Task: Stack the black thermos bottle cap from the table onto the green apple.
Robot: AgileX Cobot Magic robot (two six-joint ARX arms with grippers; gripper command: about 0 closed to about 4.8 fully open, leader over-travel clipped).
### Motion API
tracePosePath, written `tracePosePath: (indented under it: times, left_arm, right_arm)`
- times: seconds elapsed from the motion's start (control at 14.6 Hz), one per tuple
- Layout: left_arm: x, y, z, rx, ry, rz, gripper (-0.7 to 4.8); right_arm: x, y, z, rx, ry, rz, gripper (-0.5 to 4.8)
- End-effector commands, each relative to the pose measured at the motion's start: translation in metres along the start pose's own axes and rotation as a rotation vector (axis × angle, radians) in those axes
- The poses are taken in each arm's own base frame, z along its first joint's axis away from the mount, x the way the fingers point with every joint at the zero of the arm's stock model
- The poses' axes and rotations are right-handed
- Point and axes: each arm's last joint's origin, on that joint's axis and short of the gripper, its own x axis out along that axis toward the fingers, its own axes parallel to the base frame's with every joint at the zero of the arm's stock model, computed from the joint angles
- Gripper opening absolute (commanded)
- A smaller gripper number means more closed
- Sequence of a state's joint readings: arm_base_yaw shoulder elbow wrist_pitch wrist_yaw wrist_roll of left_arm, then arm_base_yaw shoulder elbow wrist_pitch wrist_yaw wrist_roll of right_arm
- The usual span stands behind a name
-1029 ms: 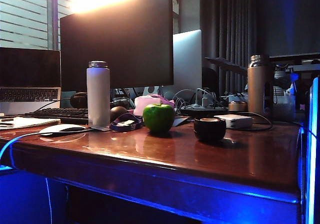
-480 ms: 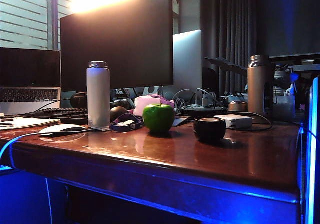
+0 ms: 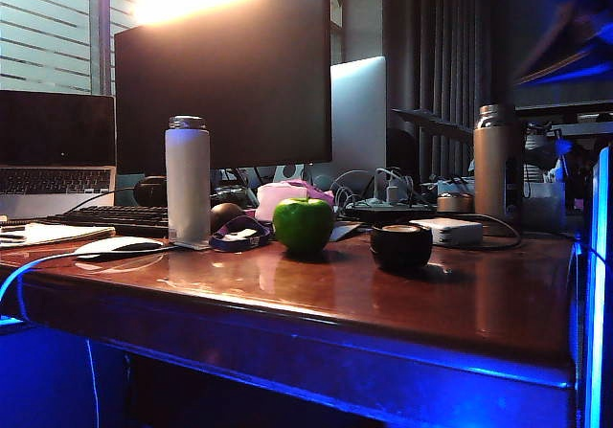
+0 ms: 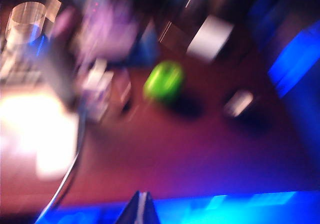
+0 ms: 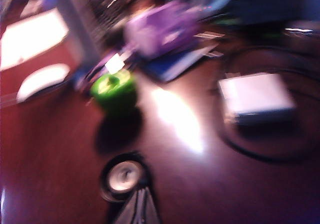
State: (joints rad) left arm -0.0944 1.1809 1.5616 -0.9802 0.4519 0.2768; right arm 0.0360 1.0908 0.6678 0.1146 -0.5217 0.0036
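The green apple (image 3: 304, 224) stands on the table (image 3: 316, 304), with the black thermos bottle cap (image 3: 401, 246) a little to its right, tan face up. The left wrist view is blurred. It shows the apple (image 4: 164, 81) and the cap (image 4: 239, 103) far ahead of my left gripper (image 4: 142, 204), whose fingers are pressed together over the table's front edge, holding nothing. In the right wrist view my right gripper (image 5: 140, 204) is shut and empty, just short of the cap (image 5: 123, 178), with the apple (image 5: 114, 89) beyond. In the exterior view a blurred arm (image 3: 565, 26) shows at the upper right.
Behind the apple are a white bottle (image 3: 188, 179), a pink object (image 3: 287, 196), a monitor (image 3: 225, 74) and cables. A white box (image 3: 445, 232) and a metal thermos (image 3: 496, 165) stand behind the cap. A mouse (image 3: 120, 246), keyboard and laptop lie at the left.
A blurred arm has come into the exterior view at the upper right, where none showed before. Apple, cap and the other things on the table have not moved.
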Motion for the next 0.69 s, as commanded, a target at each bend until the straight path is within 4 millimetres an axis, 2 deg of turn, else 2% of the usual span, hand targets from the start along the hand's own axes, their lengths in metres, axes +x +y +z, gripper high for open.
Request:
tracePosePath:
  times: [0.07,0.27,0.55,0.62,0.69]
  left_arm:
    - [0.017,0.003,-0.001,0.015,0.08,0.046,-0.04]
    - [0.025,0.007,0.0,0.012,0.089,0.044,-0.04]
    - [0.025,0.008,0.002,0.003,0.062,0.048,-0.04]
    - [0.025,0.008,0.002,0.002,0.062,0.047,-0.04]
    - [0.025,0.008,0.002,0.002,0.062,0.048,-0.04]
  right_arm:
    - [0.028,0.007,0.007,-0.047,0.031,0.019,-0.01]
    - [0.05,0.01,-0.003,-0.041,0.096,0.068,-0.01]
    - [0.066,0.004,-0.018,-0.014,0.155,0.079,-0.01]
    - [0.071,0.002,-0.024,-0.022,0.176,0.082,0.18]
    - [0.075,0.003,-0.028,-0.022,0.195,0.094,2.09]
